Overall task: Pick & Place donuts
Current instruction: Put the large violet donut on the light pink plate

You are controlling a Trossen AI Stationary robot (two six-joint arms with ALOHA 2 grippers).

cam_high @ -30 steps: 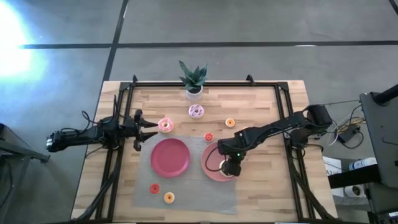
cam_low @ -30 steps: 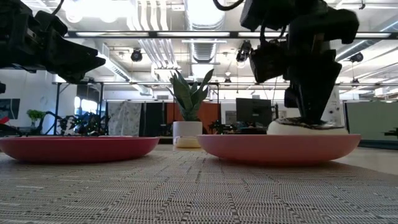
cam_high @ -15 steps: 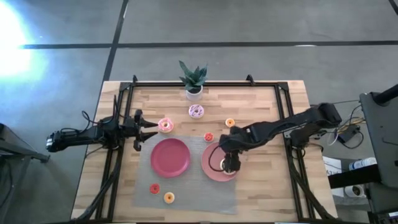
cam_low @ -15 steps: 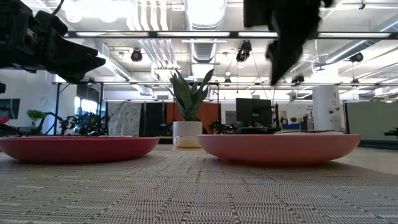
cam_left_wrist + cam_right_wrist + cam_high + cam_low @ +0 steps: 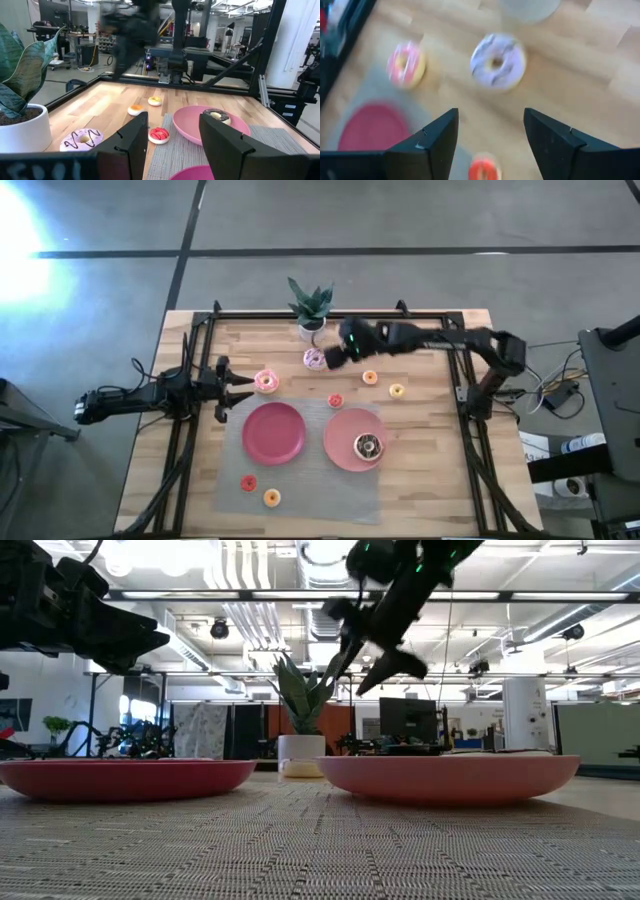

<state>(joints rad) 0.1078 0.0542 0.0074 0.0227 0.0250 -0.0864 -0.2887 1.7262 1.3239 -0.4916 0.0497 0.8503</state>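
My right gripper (image 5: 335, 352) is open and empty, hanging above the table beside the lilac donut (image 5: 316, 359) with dark zigzag icing, which lies flat on the wood and shows in the right wrist view (image 5: 498, 61). The chocolate donut (image 5: 368, 446) lies on the pink plate (image 5: 340, 442). The pink donut (image 5: 266, 382) lies on the wood just past my left gripper (image 5: 235, 387), which is open and empty at the table's left. Tiny red (image 5: 335, 400), orange (image 5: 370, 377) and yellow (image 5: 397, 391) donuts lie between the plates and the far edge.
A red plate (image 5: 274, 432) sits on the grey mat left of the pink plate. A potted plant (image 5: 312, 308) stands at the far edge, close behind my right gripper. Two more tiny donuts, red (image 5: 248, 482) and orange (image 5: 271, 498), lie on the mat's near left part.
My right gripper has let go of the chocolate donut, which now lies in the pink plate. It has risen and swung toward the far edge and left, to the lilac donut with zigzag icing.
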